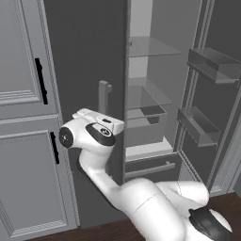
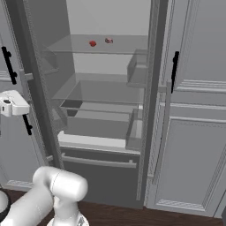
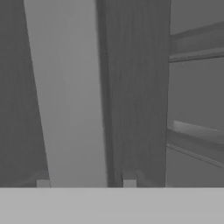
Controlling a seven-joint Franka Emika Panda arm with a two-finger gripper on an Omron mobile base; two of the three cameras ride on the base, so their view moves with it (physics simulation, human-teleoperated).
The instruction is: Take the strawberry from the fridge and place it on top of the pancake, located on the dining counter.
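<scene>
- Fridge (image 2: 106, 110): doors stand open, pale interior and glass shelves exposed; the opening step reads as done.
- Strawberry (image 2: 92, 43): small deep-red berry on the upper glass shelf (image 2: 132, 44), around its middle, well back from the front edge, just beside a paler pinkish lump (image 2: 108, 40); not yet taken.
- End effector (image 3: 86, 183): fingertips stand slightly apart on either side of the pale bar handle (image 3: 65, 96) of the left door; whether they press it cannot be told.
- Outstanding: reach in, grasp berry, carry to pancake.

My left base camera looks forward from behind the arm at the fridge (image 1: 155, 94), seen obliquely. My right base camera faces the same open interior more squarely. My hand camera sits very close to a grey bar handle (image 3: 70, 96).
</scene>
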